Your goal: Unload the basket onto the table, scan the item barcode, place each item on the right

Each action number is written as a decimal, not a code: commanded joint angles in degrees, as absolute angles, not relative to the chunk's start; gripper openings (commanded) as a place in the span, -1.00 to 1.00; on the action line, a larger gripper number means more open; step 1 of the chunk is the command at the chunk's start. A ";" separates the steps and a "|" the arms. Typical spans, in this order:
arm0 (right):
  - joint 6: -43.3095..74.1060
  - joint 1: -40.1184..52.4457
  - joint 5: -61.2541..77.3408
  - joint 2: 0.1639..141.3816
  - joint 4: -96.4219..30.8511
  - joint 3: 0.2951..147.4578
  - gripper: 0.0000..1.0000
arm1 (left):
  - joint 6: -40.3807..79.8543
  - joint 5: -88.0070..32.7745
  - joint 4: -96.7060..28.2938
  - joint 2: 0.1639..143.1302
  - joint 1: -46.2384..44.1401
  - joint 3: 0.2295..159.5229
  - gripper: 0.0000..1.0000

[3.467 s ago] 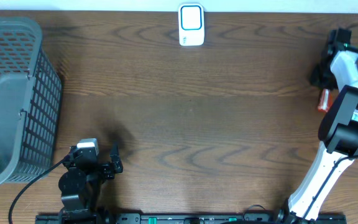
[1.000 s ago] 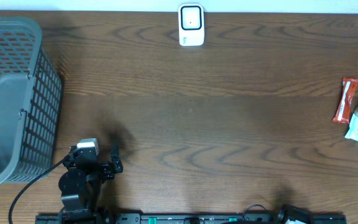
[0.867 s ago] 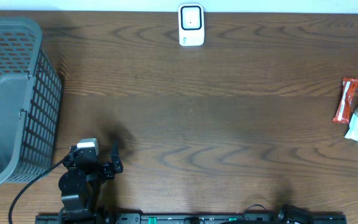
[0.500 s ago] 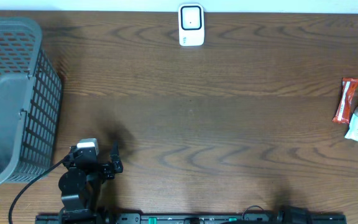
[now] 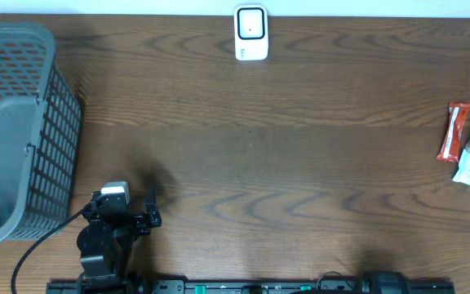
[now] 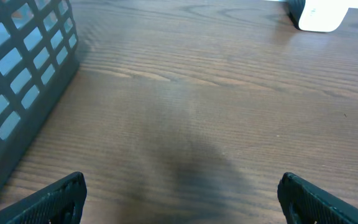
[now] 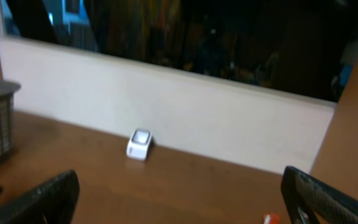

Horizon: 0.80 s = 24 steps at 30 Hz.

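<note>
Right gripper [image 7: 190,200] (spread), bar [image 5: 453,131] well apart.

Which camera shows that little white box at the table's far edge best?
The overhead view: the white box shows whole and sharp. The left wrist view catches only part of it at the frame's top edge; the right wrist view shows it small and blurred.

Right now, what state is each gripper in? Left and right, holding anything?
Left gripper: open, holding nothing.
Right gripper: open, holding nothing.
</note>
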<state>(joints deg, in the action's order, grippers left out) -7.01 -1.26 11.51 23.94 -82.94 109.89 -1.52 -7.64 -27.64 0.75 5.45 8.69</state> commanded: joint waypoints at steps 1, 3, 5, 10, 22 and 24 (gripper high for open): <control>-7.60 -0.05 10.35 19.51 -78.39 101.06 0.98 | -1.45 -8.58 -27.77 0.60 5.32 7.84 0.96; -7.62 0.10 10.35 16.86 -73.95 94.48 0.99 | -1.45 -8.58 -27.77 0.60 5.32 7.84 0.96; -8.03 0.10 10.35 14.79 -69.69 88.47 0.99 | -1.45 -8.58 -27.77 0.60 5.32 7.84 0.96; -10.96 0.12 10.35 10.11 -57.21 71.72 0.99 | -1.45 -8.58 -27.77 0.60 5.32 7.84 0.96; -11.20 0.10 10.44 2.61 -21.19 36.62 0.98 | -1.45 -8.58 -27.77 0.60 5.32 7.84 0.95; -11.16 0.10 10.66 1.37 -16.75 32.18 0.99 | -1.45 -8.58 -27.77 0.60 5.32 7.84 0.95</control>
<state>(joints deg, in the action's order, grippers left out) -10.90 -0.45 10.68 3.27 -19.59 36.60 -1.52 -7.66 -27.66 0.75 5.45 8.69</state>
